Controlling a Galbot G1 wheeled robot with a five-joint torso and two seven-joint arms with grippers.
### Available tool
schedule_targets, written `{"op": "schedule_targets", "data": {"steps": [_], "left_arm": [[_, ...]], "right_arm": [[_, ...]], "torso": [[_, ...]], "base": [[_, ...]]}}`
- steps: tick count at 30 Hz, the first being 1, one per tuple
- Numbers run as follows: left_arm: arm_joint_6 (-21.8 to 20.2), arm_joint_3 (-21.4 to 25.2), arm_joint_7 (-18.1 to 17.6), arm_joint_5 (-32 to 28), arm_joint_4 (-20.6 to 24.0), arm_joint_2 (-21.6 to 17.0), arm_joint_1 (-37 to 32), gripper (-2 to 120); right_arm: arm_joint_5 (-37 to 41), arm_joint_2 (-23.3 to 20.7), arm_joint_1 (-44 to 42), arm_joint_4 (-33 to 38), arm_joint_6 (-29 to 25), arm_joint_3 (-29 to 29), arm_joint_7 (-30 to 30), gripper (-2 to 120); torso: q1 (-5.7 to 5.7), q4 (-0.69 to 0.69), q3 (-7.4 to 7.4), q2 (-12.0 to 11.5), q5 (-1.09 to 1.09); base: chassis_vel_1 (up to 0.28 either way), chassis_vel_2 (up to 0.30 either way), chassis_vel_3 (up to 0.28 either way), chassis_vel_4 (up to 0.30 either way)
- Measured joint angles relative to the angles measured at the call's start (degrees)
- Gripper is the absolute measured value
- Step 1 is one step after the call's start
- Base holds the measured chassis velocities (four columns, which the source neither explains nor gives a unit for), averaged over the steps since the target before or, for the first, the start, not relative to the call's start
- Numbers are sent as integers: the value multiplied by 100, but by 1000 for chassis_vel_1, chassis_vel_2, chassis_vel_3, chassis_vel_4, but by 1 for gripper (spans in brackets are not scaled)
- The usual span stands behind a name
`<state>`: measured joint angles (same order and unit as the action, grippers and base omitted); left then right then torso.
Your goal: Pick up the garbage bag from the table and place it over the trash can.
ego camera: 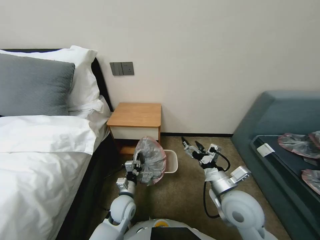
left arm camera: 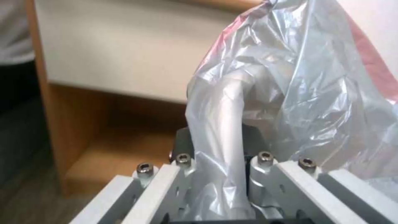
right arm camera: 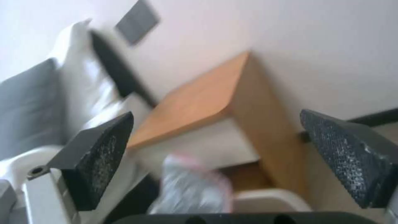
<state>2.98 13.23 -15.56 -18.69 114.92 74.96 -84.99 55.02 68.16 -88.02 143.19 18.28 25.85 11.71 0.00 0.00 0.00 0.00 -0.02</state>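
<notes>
Our left gripper (ego camera: 138, 165) pinches the limp, slippery, featherlight garbage bag (ego camera: 151, 160) near the trash can (ego camera: 170, 162); our spread right gripper (ego camera: 192, 145) should take its pink rim.

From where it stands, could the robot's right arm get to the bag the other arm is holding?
Probably yes. The right pincer hangs open over bare carpet, with nothing between it and the garbage bag, which the left pincer holds above the trash can.

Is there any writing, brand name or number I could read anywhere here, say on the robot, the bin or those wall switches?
None can be read.
The wall switch plate: plain grey, no marking to be made out.
The trash can, garbage bag and table: no lettering shows.
The white tag on the sofa: too small to tell.
</notes>
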Motion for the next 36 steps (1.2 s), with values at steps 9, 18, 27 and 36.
{"op": "schedule_targets", "data": {"steps": [9,18,27,36], "left_arm": [[633,160,789,125,60,-48,-201,9],[934,168,952,296,66,-18,-319,9],[1077,338,952,414,151,35,-489,9],[1175,438,960,409,236,51,-501,9]], "right_arm": [[1383,-137,255,20,544,-222,179,100],[1899,144,209,-131,536,-595,631,100],[1436,166,62,-167,606,-1003,684,100],[1131,135,149,-365,631,-1181,685,100]], "torso": [[0,0,0,0,1],[0,0,0,0,1],[0,0,0,0,1],[0,0,-1,0,2]], "base": [[0,0,0,0],[0,0,0,0],[0,0,0,0],[0,0,0,0]]}}
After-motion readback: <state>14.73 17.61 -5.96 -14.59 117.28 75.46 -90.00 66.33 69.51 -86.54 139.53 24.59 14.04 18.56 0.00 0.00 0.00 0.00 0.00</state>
